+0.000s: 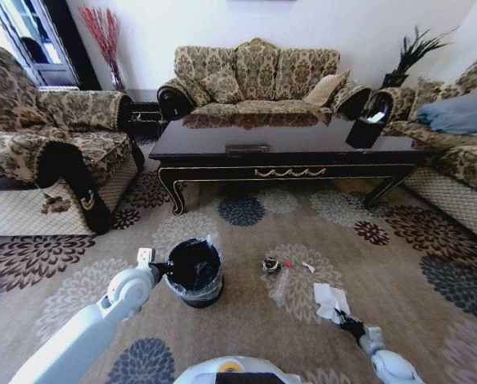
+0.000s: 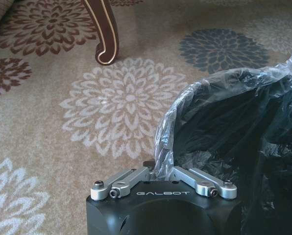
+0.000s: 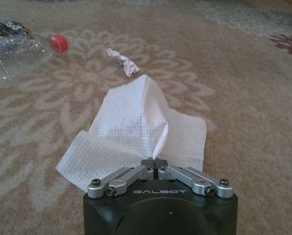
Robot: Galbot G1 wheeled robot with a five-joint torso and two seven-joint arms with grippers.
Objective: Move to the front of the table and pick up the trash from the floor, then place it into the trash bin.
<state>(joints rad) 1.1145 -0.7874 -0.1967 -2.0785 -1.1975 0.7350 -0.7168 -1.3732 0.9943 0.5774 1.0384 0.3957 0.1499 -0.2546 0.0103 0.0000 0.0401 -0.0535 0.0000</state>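
Floor-level litter collection in front of the table (image 1: 286, 148). The right gripper (image 3: 155, 161) is low over the carpet with its fingertips pinched together on the near edge of the white paper sheet (image 3: 136, 127), which rises into a tented fold just ahead of the fingers; in the head view the same sheet (image 1: 330, 300) lies on the carpet to the right of the trash bin (image 1: 194, 272). The left gripper (image 2: 160, 171) is clenched on the crinkled clear liner (image 2: 168, 132) at the bin's rim, steadying the black bucket. Beyond the sheet lie a small white scrap (image 3: 122, 61) and the crushed clear bottle (image 3: 16, 49) with its red cap (image 3: 58, 43), all well apart from the bin. Risks, as judged from this arrangement: the hold takes only a thin margin of paper, so the sheet may slip free or tear as it is lifted; hanging loose, it may drag across the carpet or catch on the liner and miss the opening; and a pull on the liner by the left gripper could strip it from the rim or tip the light bin.
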